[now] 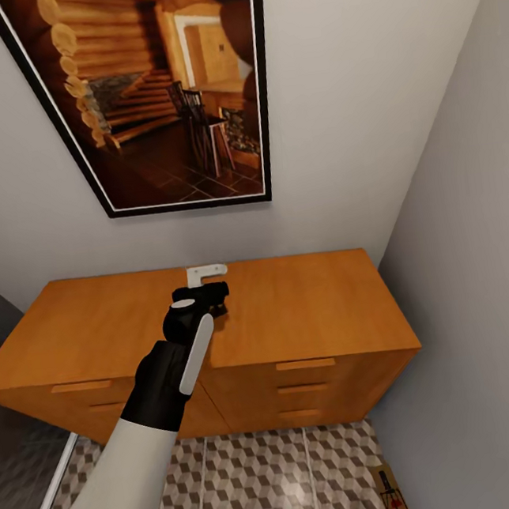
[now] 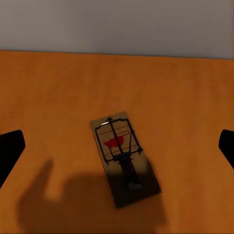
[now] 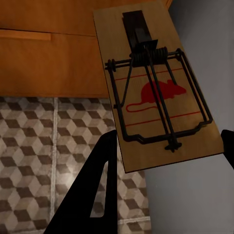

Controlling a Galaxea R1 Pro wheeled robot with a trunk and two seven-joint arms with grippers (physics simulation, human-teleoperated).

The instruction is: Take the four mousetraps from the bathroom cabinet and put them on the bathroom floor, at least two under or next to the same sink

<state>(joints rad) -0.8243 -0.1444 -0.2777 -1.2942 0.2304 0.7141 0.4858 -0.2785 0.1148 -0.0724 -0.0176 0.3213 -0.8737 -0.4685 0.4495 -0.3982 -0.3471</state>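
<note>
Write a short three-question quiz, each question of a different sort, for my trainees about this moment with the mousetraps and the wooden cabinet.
1. True or false: the mousetrap in the left wrist view lies flat on the orange cabinet top.
2. Multiple choice: what is on the wall above the cabinet? A) a mirror B) a framed picture of a log interior C) a window
3. Short answer: what does the right gripper carry, and over what surface?

Key
1. True; the left gripper hovers over it, fingers spread wide.
2. B
3. A second mousetrap, held above the cube-patterned floor tiles, in front of the cabinet drawers.
</note>
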